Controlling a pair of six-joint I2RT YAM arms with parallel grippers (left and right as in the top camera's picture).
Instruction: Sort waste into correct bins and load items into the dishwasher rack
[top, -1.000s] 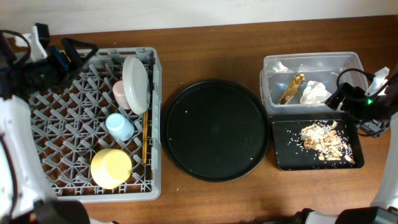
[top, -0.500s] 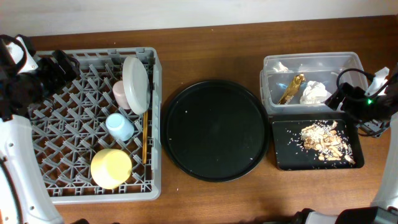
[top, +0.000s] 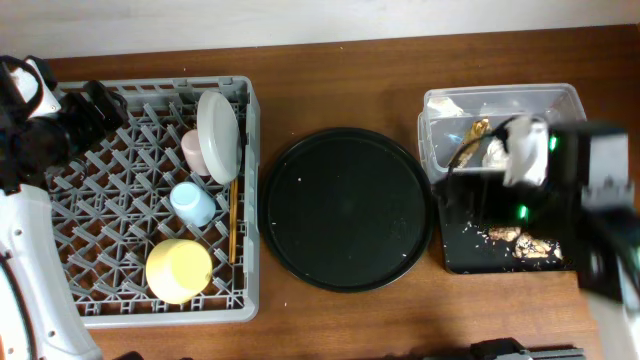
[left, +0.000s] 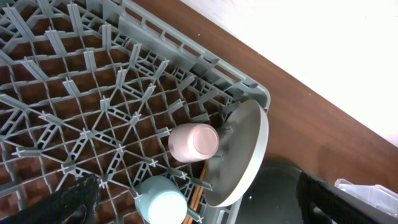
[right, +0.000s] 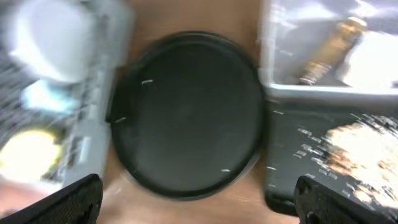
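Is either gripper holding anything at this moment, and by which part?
Nothing is held. The left gripper is open above the rack; the right gripper is open too, with only the round black tray showing between its fingers.

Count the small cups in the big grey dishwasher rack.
2. The small pink cup lies beside the pale round plate; the small light-blue cup sits between it and the yellow bowl. No others seem hidden.
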